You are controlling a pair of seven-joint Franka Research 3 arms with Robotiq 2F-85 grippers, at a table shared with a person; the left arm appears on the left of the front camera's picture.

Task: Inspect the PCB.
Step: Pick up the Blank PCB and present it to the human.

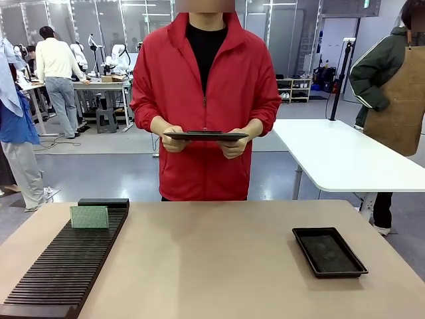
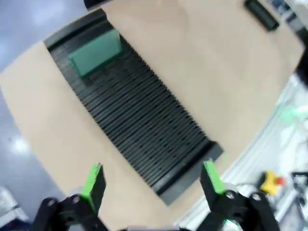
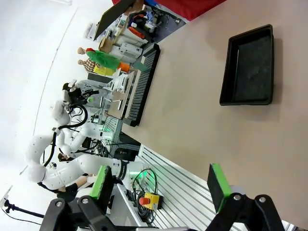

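Two grippers: both are standing with jaws spread wide, each one gripping nothing.
Left gripper: is hanging above the near end of the rack, with its green pads well apart.
Right gripper: is hanging at the near edge of the desk, looking across it toward the tray.
PCB: is standing upright on edge in the rack's slots, near the rack's far end, by the desk's left edge and well apart from both grippers.
Rack: is lying along the desk's left edge, running from the near-left corner toward the far edge.
Tray: is lying flat near the desk's right edge.
Person: is standing at the desk's far edge, holding a thin black board level, with the person's hands gripping its two ends.
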